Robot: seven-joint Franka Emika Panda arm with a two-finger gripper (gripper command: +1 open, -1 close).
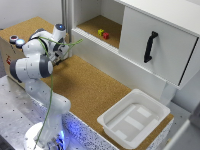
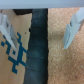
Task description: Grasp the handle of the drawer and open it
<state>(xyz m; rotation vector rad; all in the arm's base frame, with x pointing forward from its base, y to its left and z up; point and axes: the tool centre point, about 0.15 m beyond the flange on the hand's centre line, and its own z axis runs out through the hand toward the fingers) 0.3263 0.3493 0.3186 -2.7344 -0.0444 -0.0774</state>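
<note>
Gripper, fingers spread and empty, is held well apart from upright handle, far toward the exterior view's right on drawer.

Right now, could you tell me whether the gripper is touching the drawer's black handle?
Apart. The exterior view shows the gripper over the cork surface at that view's left, with a wide stretch of cork between it and the handle on the drawer.

I seem to work in a robotics lab: my base is bolted to a perforated metal breadboard, beside a cork-topped bench with a white mock-up cabinet.
</note>
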